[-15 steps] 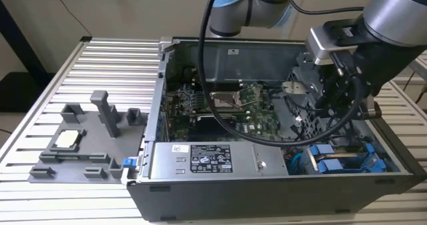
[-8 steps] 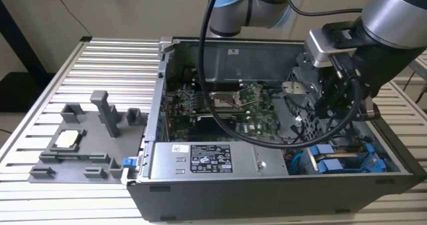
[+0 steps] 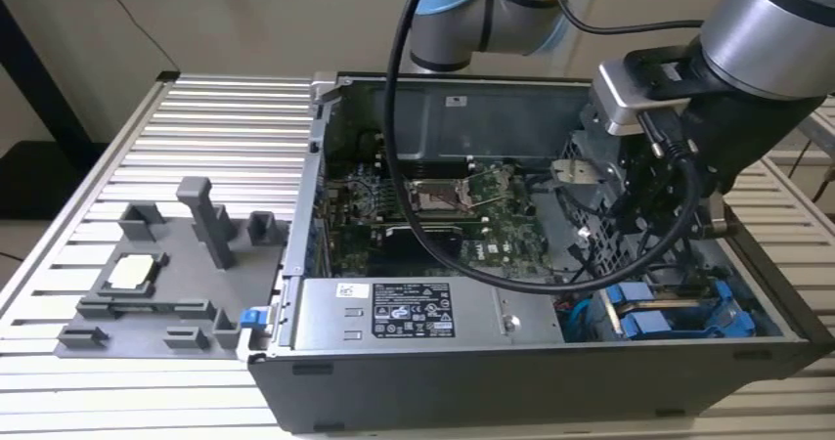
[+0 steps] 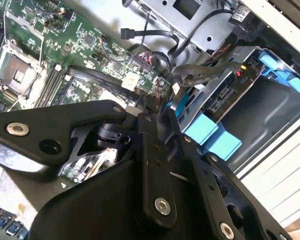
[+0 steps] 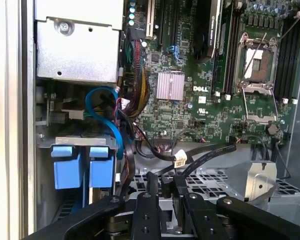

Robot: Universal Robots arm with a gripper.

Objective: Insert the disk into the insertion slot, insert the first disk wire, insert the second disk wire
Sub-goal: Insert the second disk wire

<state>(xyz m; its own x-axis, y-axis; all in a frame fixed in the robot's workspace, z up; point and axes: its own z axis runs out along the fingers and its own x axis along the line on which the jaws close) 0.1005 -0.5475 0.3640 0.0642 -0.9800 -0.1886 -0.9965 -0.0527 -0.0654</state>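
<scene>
End effector (image 5: 165, 181) is down inside the open computer case (image 3: 522, 386), at the exterior view's right end, low over a perforated metal cage (image 5: 217, 181). Cannot tell if it is clenched or released. A black flat wire (image 5: 210, 153) bends down to its tip; grasp or mere contact is not clear. A thinner black wire with a white tag (image 5: 180, 161) crosses just beside that, between the end effector and the motherboard (image 5: 190, 115).

The disk (image 5: 67, 167) is seen by its blue carrier handle tabs, side by side. It is seated in the drive bay (image 5: 75, 142) at the case corner, near the end effector and apart from it. A blue cable (image 5: 97, 97) loops over the tabs. Black wires drop past their edge, so the space between the end effector and the disk is cluttered.

Next to the bay is the silver power-supply box (image 5: 77, 47), with a bundle of red, yellow and black wires (image 5: 139, 87) at its edge. Further off on the motherboard are a finned silver heatsink (image 5: 170, 85) and an open CPU socket (image 5: 260, 62).

In the exterior view the arm (image 3: 769, 29) comes in from the exterior view's right. A thick black cable (image 3: 389, 108) hangs from it across the motherboard and loops back up to the wrist.

The case lies on a ribbed metal counter (image 3: 222, 108). On the exterior view's left, just beside the case wall, is a grey fixture plate (image 3: 170, 298) with upright posts. A small flat silver part (image 3: 135, 272) rests in it. A small blue piece (image 3: 250, 316) sits between plate and case.
</scene>
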